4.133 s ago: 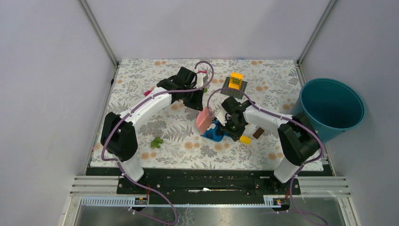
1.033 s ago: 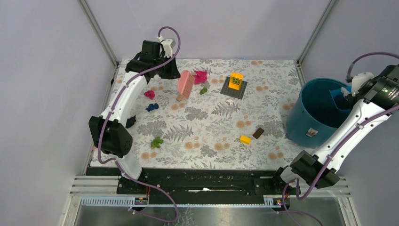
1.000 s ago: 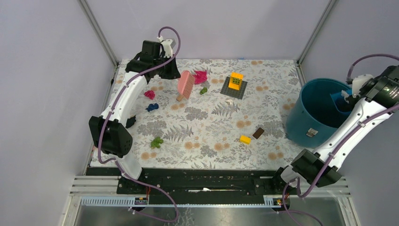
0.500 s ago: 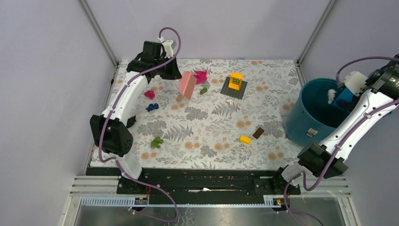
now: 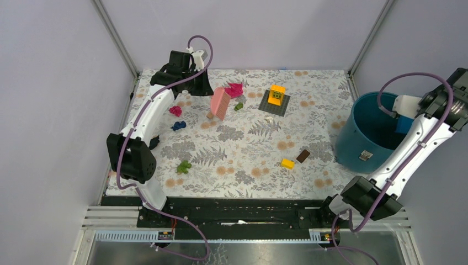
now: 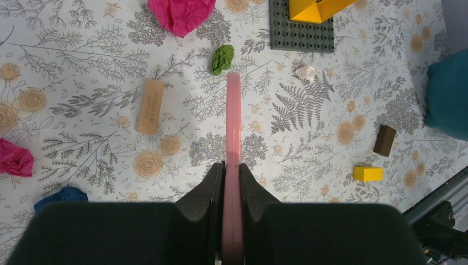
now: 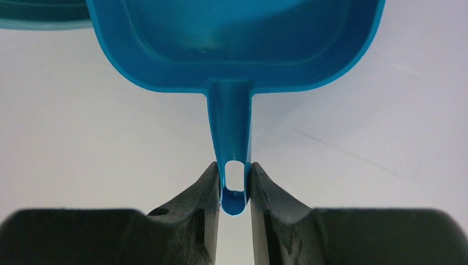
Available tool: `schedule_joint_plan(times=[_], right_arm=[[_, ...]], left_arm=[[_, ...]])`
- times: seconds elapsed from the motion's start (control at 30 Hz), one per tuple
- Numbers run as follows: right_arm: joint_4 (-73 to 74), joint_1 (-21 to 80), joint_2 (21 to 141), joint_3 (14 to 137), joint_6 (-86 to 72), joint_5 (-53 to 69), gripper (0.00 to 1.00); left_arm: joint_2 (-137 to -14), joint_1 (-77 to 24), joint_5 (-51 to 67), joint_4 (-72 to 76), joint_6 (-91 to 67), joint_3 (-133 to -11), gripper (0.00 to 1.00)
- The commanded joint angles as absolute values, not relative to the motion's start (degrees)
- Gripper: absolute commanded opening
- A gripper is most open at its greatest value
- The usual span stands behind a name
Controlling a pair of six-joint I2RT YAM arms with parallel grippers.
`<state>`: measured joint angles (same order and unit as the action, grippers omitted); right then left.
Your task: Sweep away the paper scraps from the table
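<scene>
Several paper scraps (image 5: 235,89) (magenta, green, blue) scattered over left half of table (image 5: 248,149); left gripper (image 6: 232,171) clamped on pink brush (image 6: 233,127) near far magenta and green wads; right gripper (image 7: 234,176) pinching blue dustpan (image 7: 237,38) handle over teal bucket (image 5: 364,138).

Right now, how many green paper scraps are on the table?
2: a far green scrap beside the pink brush, a near green scrap at the table's front left. Left arm may hide others.
</scene>
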<state>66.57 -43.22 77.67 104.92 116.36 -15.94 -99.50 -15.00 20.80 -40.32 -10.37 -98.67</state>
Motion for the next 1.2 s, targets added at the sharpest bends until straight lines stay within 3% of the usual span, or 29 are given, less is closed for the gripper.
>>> schedule_joint_plan(times=[0.0, 0.3, 0.5, 0.67, 0.93, 1.17], right_arm=[[65.66, -42.98, 81.52, 114.33, 113.88, -12.7, 0.0], [66.62, -42.94, 90.47, 132.87, 88.39, 8.67, 0.0], [66.33, -41.35, 91.19, 134.17, 73.28, 22.35, 0.0], [65.96, -31.32, 90.98, 134.18, 60.78, 27.18, 0.0], [65.3, -9.64, 90.49, 127.55, 41.3, 25.56, 0.0], [62.51, -0.9, 86.04, 107.38, 31.01, 28.47, 0.0]], left_arm=[[-96.75, -14.99, 21.09, -37.24, -10.11, -98.91, 0.0], [-97.86, -15.12, 20.93, -37.25, -9.79, -100.63, 0.0], [-97.34, -15.05, 19.57, -37.67, -8.59, -100.29, 0.0], [-97.33, -15.06, 20.05, -37.7, -8.34, -100.19, 0.0], [-97.82, -15.2, 22.52, -37.68, -8.01, -100.72, 0.0], [-99.24, -15.92, 26.29, -37.33, -8.84, -102.24, 0.0]])
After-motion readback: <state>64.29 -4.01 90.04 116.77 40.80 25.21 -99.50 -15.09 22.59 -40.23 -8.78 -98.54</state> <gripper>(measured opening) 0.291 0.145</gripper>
